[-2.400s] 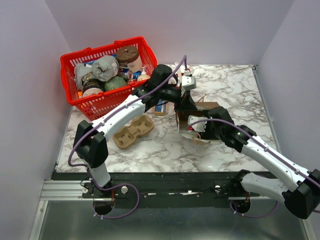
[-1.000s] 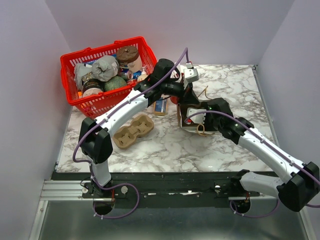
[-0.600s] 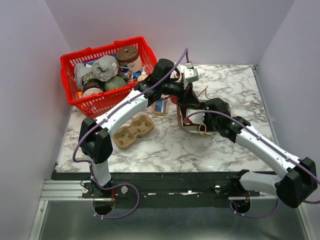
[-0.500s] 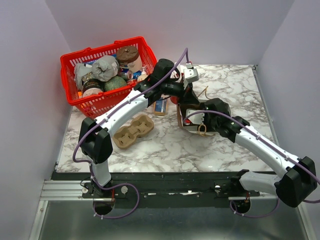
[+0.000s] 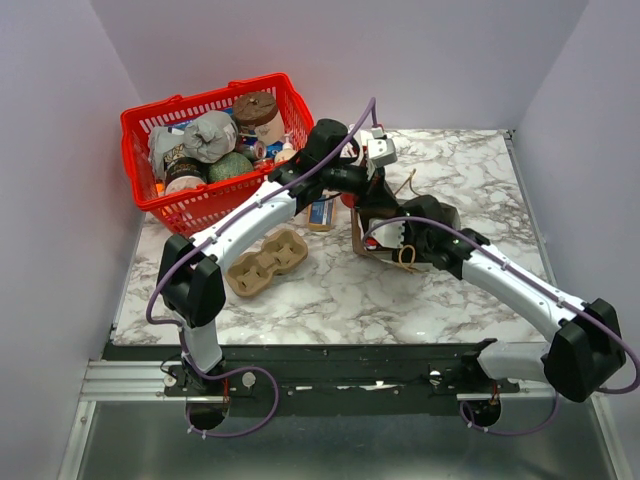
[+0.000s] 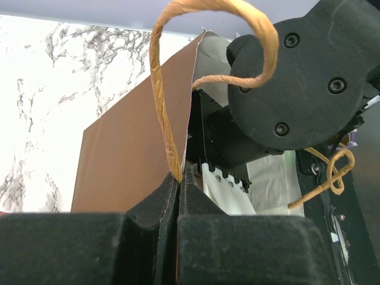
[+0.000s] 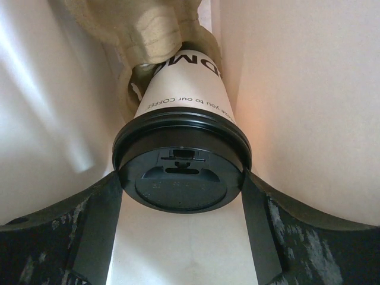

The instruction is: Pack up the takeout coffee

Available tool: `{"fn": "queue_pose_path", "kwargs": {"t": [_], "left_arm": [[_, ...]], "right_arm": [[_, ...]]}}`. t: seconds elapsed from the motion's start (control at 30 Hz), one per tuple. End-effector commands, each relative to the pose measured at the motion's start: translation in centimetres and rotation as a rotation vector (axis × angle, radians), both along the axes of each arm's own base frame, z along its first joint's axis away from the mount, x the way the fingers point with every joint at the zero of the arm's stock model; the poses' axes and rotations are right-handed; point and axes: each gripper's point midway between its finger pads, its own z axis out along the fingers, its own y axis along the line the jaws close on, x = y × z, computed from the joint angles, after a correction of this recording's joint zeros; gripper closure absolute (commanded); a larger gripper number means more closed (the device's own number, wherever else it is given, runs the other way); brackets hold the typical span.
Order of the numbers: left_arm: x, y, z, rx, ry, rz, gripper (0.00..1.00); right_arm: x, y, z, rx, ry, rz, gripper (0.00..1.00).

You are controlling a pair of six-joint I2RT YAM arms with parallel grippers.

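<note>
The takeout coffee [image 7: 184, 101], a cream-white cup with a black lid [image 7: 181, 172], lies inside a brown paper bag [image 6: 130, 154]. Its base rests against a pulp carrier [image 7: 148, 29] deep in the bag. My right gripper [image 7: 181, 178] reaches into the bag, and its fingers [image 7: 107, 208] press on both sides of the lid. My left gripper [image 6: 180, 178] is shut on the bag's rim where the twine handle [image 6: 163, 89] is fixed, holding the mouth up. In the top view the bag [image 5: 357, 238] lies mid-table, and the right wrist [image 5: 425, 225] hides its mouth and the cup.
A red basket [image 5: 205, 105] full of groceries, with a brown-topped tub [image 5: 255, 108] among them, stands at the back left. A pulp cup carrier [image 5: 265, 262] lies in front of it. A small blue carton [image 5: 322, 213] sits left of the bag. Walls close in three sides.
The right arm has crept slightly deeper into the bag's mouth. The left arm holds the bag's rim in the same place.
</note>
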Motion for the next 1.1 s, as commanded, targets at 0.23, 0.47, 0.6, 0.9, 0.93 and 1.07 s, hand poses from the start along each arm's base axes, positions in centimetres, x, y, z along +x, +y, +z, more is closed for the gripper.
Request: {"fn": "queue_pose_path", "kwargs": {"t": [0.23,0.47,0.6,0.9,0.93,1.07], "left_arm": [[-0.4,-0.2,3.1,-0.077,-0.010,-0.016,0.75],[3.3,1.6,7.3,-0.202,0.061,0.133,0.28],[4.9,3.7,10.6,-0.287,0.061,0.195,0.01],[0.2,9.3,11.2,-0.171,-0.338,0.056,0.01],[-1.2,10.2,9.9,-0.134,-0.342,0.044,0.01],[-2.9,11.8,7.5,-0.043,-0.509,0.007,0.01]], "right_arm": [[-0.1,-1.0,-3.0,-0.024,0.132,-0.002,1.00],[0.0,-0.9,-2.7,-0.015,0.178,-0.008,0.99],[0.4,-0.5,-1.6,0.000,0.188,-0.005,0.99],[0.3,-0.2,-1.1,0.015,0.247,-0.018,0.99],[0.2,-0.1,-1.1,0.021,0.257,-0.013,1.00],[0.1,0.4,-0.4,0.031,0.285,-0.001,0.99]]}}
